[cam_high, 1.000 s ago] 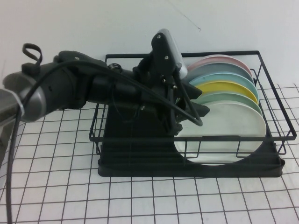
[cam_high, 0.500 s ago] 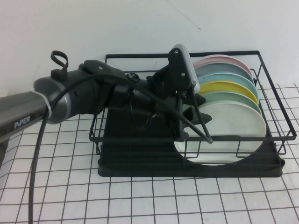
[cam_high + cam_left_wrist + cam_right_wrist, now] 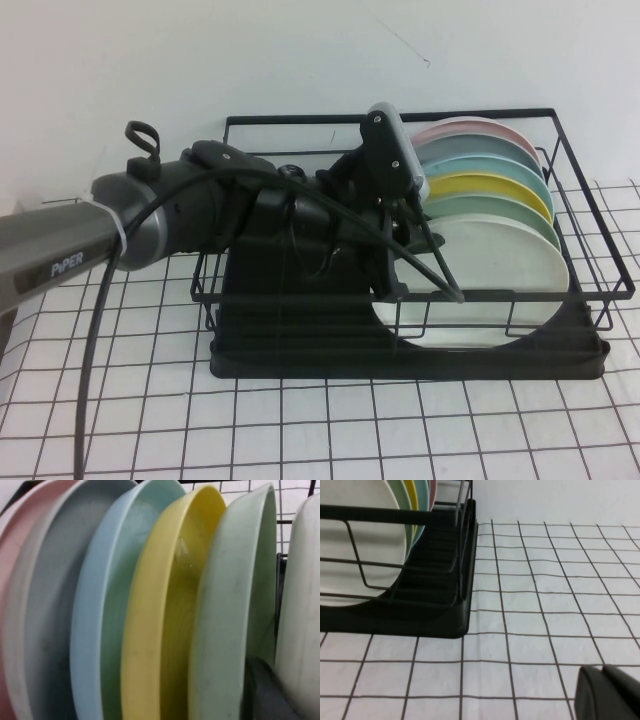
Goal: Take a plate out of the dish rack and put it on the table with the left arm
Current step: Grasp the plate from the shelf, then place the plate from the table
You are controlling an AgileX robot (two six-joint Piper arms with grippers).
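The white plate [image 3: 490, 275] stands upright at the front of the row in the black wire dish rack [image 3: 597, 352]. My left gripper [image 3: 420, 232] reaches into the rack from the left and is shut on the plate's upper left rim. In the left wrist view one dark finger [image 3: 260, 692] sits between the mint-green plate [image 3: 230, 620] and the white plate [image 3: 302, 610]; the other finger is hidden. My right gripper [image 3: 602, 671] hovers low over the table [image 3: 545, 605], to one side of the rack's corner [image 3: 445, 620], fingers together and holding nothing.
Behind the white plate stand mint-green, yellow [image 3: 490, 187], blue, grey and pink plates [image 3: 470, 128], packed close. The rack's top wire frame [image 3: 400, 118] surrounds the gripper. The gridded cloth [image 3: 300, 430] stretches in front of the rack. A white wall rises behind.
The left arm pushed further right into the rack, bringing the gripper to the white plate's rim, and its jaws closed there. The plates have not moved.
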